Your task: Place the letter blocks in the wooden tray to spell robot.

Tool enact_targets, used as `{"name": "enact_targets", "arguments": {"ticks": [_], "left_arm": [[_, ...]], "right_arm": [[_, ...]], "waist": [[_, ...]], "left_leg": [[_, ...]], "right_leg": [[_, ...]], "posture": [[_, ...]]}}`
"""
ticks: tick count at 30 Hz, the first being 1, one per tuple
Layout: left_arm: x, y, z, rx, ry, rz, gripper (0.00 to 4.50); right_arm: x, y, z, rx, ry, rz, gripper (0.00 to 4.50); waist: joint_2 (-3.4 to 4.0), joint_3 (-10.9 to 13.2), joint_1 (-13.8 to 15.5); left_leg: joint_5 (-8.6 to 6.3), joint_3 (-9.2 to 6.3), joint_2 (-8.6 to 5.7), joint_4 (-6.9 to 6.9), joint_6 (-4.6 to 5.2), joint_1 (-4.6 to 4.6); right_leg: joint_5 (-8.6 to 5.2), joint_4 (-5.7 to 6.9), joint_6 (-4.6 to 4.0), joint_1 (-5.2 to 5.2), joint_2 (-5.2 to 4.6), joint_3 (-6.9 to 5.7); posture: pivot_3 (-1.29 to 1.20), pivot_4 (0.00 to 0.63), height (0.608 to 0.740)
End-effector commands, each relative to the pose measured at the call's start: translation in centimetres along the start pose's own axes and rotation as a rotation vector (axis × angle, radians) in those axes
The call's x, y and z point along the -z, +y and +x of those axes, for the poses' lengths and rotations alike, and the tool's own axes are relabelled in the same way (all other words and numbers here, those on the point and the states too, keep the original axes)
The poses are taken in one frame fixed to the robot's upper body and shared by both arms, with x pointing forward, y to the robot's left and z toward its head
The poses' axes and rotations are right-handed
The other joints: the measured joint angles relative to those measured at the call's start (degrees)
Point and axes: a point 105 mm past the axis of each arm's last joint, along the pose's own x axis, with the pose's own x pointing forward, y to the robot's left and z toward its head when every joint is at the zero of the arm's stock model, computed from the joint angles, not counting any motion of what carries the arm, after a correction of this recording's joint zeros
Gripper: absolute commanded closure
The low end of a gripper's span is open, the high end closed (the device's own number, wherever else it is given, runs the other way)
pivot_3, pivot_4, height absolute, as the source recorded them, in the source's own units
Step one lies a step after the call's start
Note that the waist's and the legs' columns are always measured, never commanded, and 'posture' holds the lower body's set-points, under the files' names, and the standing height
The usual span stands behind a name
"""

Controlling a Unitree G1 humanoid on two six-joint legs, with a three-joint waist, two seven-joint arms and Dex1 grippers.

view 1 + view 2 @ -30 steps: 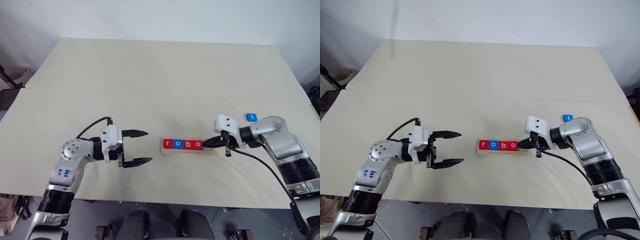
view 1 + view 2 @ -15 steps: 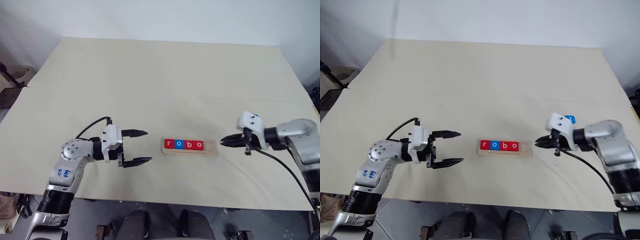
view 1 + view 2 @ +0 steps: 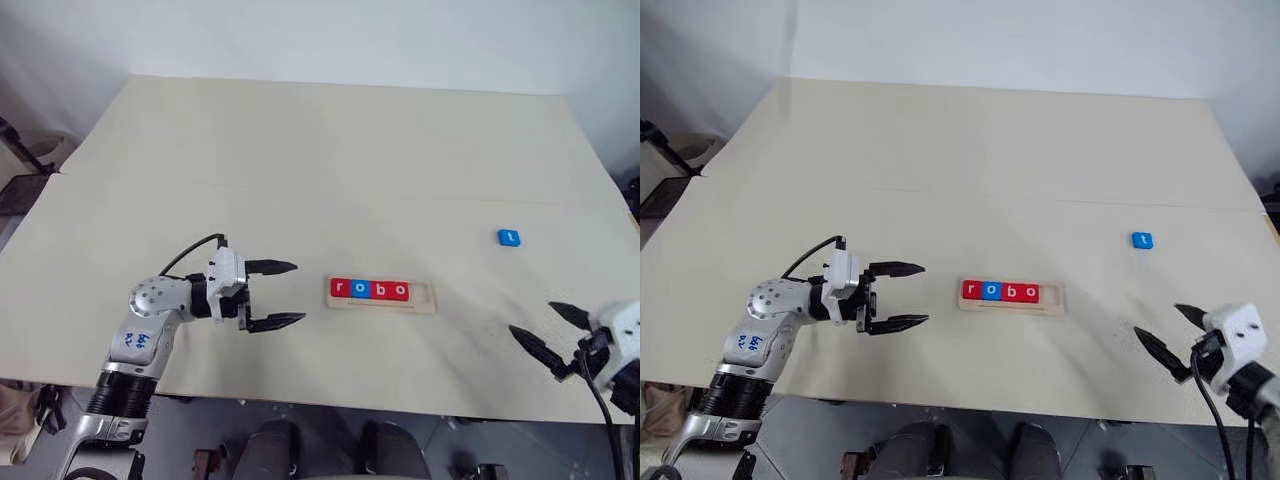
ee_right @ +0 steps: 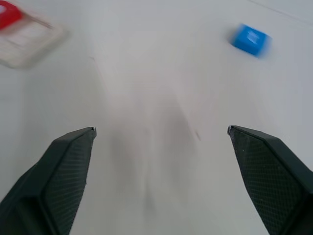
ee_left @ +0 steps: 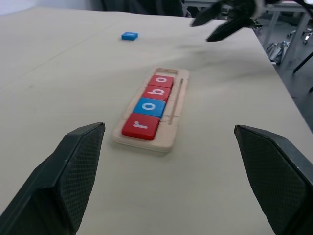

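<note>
Table point(image 3: 300, 150): I am looking down on a wide pale table that is carrying everything in play.
Wooden tray point(image 3: 381, 297): it is lying near the middle of the near half, its long axis running side to side across my view. Four letter blocks point(image 3: 369, 289) are sitting in its slot, reading r, o, b, o, red, blue, red, red. The slot's right end is standing vacant.
Left gripper point(image 3: 285, 294): it is hovering just left of the tray, pointing at the tray's left end, fingers spread apart and holding nothing.
Right gripper point(image 3: 548, 331): it is hanging low at the near right edge of the table, fingers spread wide, nothing between them.
Blue t block point(image 3: 508, 237): it is lying flat and alone on the table, well right of the tray and a little farther back.
Key relation: the t block is lying ahead of the right gripper and slightly to its left; I judge the right arm far nearer to it than the left.
Change: a second ago the right gripper was pinched shut at the tray's right end; it is now pulled back and open.
</note>
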Motion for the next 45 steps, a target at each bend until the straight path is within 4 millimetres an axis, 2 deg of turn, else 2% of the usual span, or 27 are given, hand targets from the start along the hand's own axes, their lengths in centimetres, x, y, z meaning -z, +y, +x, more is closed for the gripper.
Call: {"name": "enact_targets", "arguments": {"ticks": [1, 6, 13, 15, 19, 23, 24, 27, 33, 37, 41, 45], "left_arm": [[-0.7, 0.3, 0.1, 0.016, -0.013, 0.039, 0.00], [-0.8, 0.6, 0.2, 0.020, -0.016, 0.048, 0.00], [-0.8, 0.5, 0.2, 0.014, -0.016, 0.058, 0.00], [-0.8, 0.4, 0.0, 0.004, -0.015, 0.064, 0.00], [-0.7, 0.3, -0.2, -0.009, -0.014, 0.066, 0.00], [-0.5, 0.1, -0.3, -0.018, -0.013, 0.064, 0.00], [-0.5, 0.0, -0.3, -0.020, -0.013, 0.065, 0.00], [-0.5, 0.1, -0.3, -0.027, -0.015, 0.068, 0.00], [-0.4, -0.1, -0.4, -0.032, -0.016, 0.068, 0.00], [-0.3, -0.1, -0.3, -0.028, -0.017, 0.066, 0.00], [-0.1, -0.1, -0.4, -0.021, -0.016, 0.061, 0.00], [0.3, 0.1, -0.5, -0.018, -0.014, 0.047, 0.00]], "right_arm": [[-1.7, -0.4, -0.5, 0.057, -0.088, -0.029, 0.01], [-2.4, -0.1, 2.2, 0.037, -0.074, 0.004, 0.01], [-3.9, -3.8, 7.9, 0.173, 0.054, 0.108, 0.01], [-5.0, -5.3, 10.0, 0.240, 0.077, 0.181, 0.01], [-6.1, -6.0, 11.9, 0.255, 0.102, 0.192, 0.01], [-6.4, -6.7, 13.6, 0.279, 0.142, 0.205, 0.01], [-6.3, -7.0, 13.9, 0.296, 0.161, 0.203, 0.19], [-6.3, -7.3, 14.4, 0.318, 0.179, 0.205, 0.92], [-6.8, -6.7, 14.7, 0.285, 0.153, 0.210, 3.01], [-7.0, -6.1, 13.7, 0.265, 0.154, 0.207, 3.03], [-7.8, -4.7, 11.4, 0.245, 0.151, 0.198, 3.03], [-7.7, -1.8, 9.3, 0.200, 0.173, 0.207, 3.03]], "waist": [[0.04, 0.0, -0.4], [0.08, 0.0, -1.1], [0.12, 0.0, -1.2], [0.13, 0.0, -1.3], [0.17, 0.0, -1.1], [0.17, 0.0, -1.3], [0.17, 0.0, -1.4], [0.18, 0.0, -1.4], [0.18, 0.0, -1.4], [0.18, 0.0, -1.4], [0.19, 0.0, -1.1], [0.19, 0.0, -1.1]], "left_leg": [[0.00, 0.00, 0.03, -0.01, 0.00, 0.04], [0.00, 0.00, 0.08, -0.06, -0.02, 0.08], [0.00, -0.03, 0.21, -0.03, -0.01, 0.02], [0.01, -0.07, 0.20, -0.01, 0.00, -0.06], [0.03, -0.12, 0.18, -0.02, 0.01, -0.09], [0.03, -0.08, 0.04, -0.06, 0.01, -0.15], [0.03, -0.08, 0.04, -0.07, 0.01, -0.16], [0.03, -0.06, 0.05, -0.05, 0.01, -0.16], [0.04, -0.06, 0.08, -0.04, 0.00, -0.15], [0.04, -0.06, 0.09, -0.04, 0.00, -0.15], [0.04, -0.10, 0.19, -0.04, 0.00, -0.17], [0.03, -0.09, 0.19, -0.04, 0.00, -0.18]], "right_leg": [[0.00, 0.03, 0.00, 0.00, 0.02, 0.02], [-0.01, 0.05, -0.01, -0.01, 0.06, 0.04], [-0.01, 0.09, -0.02, -0.06, 0.03, 0.02], [-0.01, 0.06, -0.01, -0.08, 0.00, -0.03], [-0.01, 0.08, -0.01, -0.11, 0.00, -0.09], [-0.01, 0.04, -0.01, -0.12, -0.03, -0.10], [-0.01, 0.03, -0.01, -0.13, -0.04, -0.10], [-0.01, 0.04, -0.01, -0.14, -0.01, -0.11], [-0.01, 0.04, -0.01, -0.13, -0.02, -0.09], [-0.01, 0.05, -0.01, -0.14, -0.01, -0.09], [-0.01, 0.05, -0.01, -0.13, -0.02, -0.10], [-0.01, 0.05, -0.01, -0.14, -0.02, -0.09]], "posture": [[0.00, 0.150, 0.740], [0.00, 0.150, 0.740], [0.00, 0.150, 0.740], [0.00, 0.150, 0.740], [0.00, 0.150, 0.740], [0.00, 0.150, 0.740], [0.00, 0.150, 0.740], [0.00, 0.150, 0.740], [0.00, 0.150, 0.740], [0.00, 0.150, 0.740], [0.00, 0.150, 0.740], [0.00, 0.150, 0.740]]}}
